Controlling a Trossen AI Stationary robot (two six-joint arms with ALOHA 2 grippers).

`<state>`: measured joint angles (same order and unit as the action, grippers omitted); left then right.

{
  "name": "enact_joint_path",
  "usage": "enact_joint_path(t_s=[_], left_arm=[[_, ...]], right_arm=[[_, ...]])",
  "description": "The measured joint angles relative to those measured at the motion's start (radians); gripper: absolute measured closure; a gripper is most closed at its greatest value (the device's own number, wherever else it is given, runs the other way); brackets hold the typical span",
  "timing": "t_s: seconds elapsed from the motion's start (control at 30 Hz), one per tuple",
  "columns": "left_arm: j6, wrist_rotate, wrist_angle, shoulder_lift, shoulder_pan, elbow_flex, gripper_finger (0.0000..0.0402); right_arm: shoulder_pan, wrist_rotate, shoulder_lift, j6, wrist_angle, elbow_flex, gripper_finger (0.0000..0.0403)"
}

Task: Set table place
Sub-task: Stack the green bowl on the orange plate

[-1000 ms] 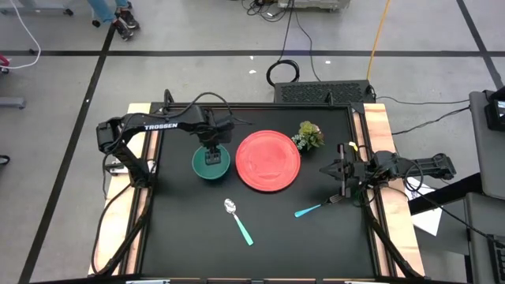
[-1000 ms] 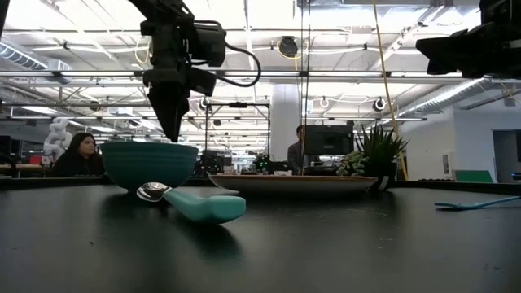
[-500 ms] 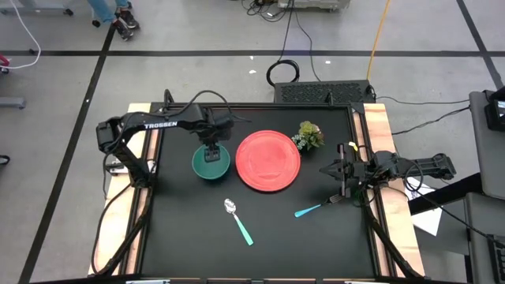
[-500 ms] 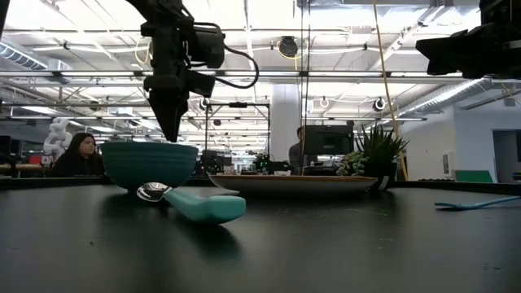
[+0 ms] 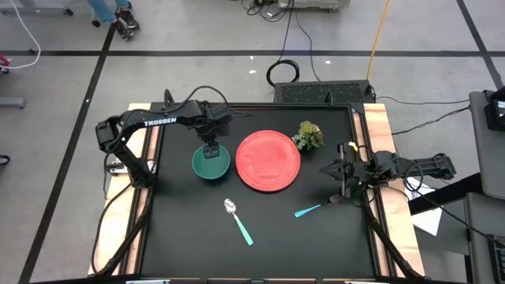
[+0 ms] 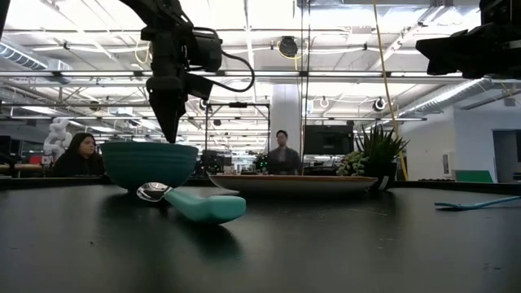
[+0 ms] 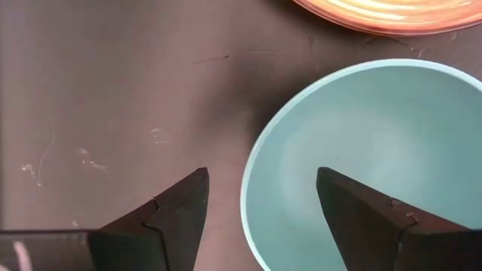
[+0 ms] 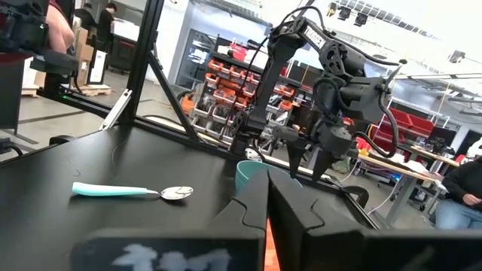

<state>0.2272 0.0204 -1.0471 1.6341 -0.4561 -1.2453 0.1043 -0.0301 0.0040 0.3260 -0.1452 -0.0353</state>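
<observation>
Right now your red plate [image 5: 268,160] lies flat near the middle of the bench [image 5: 189,237], toward its far edge, with nothing on it. Just beside it, on the left arm's side, sits the teal bowl [image 5: 211,163]; the two rims are near each other, and you cannot tell from above whether they touch. On the plate's other side, at the far right, stands a small potted plant [image 5: 308,135], close to the rim.

Your left tool [image 5: 210,151] hangs over the bowl's far rim with its fingers [image 7: 177,214] spread wide, holding nothing; in its wrist view one finger is over bare bench and the other over the bowl's hollow, so the rim lies between them. The arm behind it carries the white lettering "TROSSEN" [image 5: 160,121], the only writing you can read.

Your right tool [image 5: 332,168] waits at the bench's right edge, well apart from the plate, its fingers [image 8: 252,207] pressed together and empty.

Nearer the front edge you have a teal-handled spoon [image 5: 237,220] below the bowl and plate, and a teal-handled fork [image 5: 312,208] off to the right, near the right tool.

As for the bench, its top is matte black, faintly scuffed, with pale wooden strips [image 5: 377,134] along both short sides. Beyond it you see a grey floor with dark lines and trailing cables, and in the low view an open workshop with ceiling lights, shelving and two people [image 6: 76,155] seated far back.
</observation>
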Motion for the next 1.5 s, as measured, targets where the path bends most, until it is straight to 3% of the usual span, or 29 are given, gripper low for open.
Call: enact_joint_path(t_s=[1.5], left_arm=[[0.034,-0.003,0.131,0.003,-0.034,0.149,0.0149]], right_arm=[[0.0,0.0,0.0,0.0,0.0,0.0,0.0403]])
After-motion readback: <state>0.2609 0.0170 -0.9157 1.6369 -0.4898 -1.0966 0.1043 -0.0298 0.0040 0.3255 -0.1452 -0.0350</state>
